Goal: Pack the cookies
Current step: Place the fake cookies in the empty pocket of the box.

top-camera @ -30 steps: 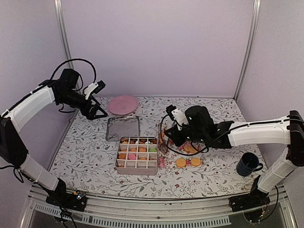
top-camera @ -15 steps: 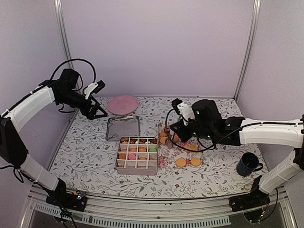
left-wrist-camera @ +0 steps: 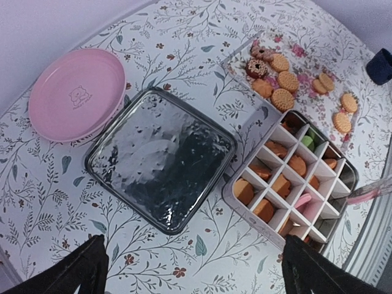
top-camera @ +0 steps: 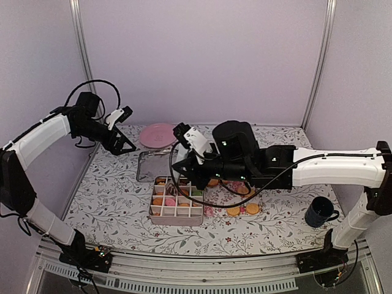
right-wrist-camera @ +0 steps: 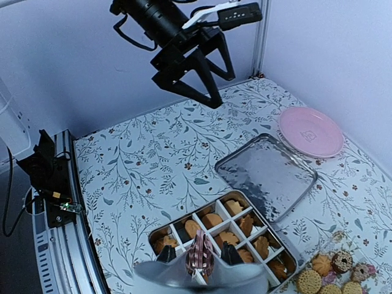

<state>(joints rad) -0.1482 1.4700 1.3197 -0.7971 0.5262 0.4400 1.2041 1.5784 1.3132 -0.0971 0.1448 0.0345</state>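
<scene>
We see right gripper (right-wrist-camera: pixel 196 254) nipping pink cookie (right-wrist-camera: pixel 199 250) edge-on over box (top-camera: pixel 176 220), likely for slotting; left gripper (top-camera: pixel 126 147) agape, empty

2 white arms (top-camera: pixel 43 133) with black joints (top-camera: pixel 89 105), cables (top-camera: pixel 92 82), left gripper (top-camera: pixel 127 150), right gripper (top-camera: pixel 182 173).

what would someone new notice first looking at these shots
The white gridded box mid-table, partly filled with small round cookies, stands out, with the right gripper over it pinching a pinkish ridged cookie on edge. Loose golden cookies lie to its right; behind it sit a shiny square metal tray and a round pink plate, near the open left gripper.
</scene>
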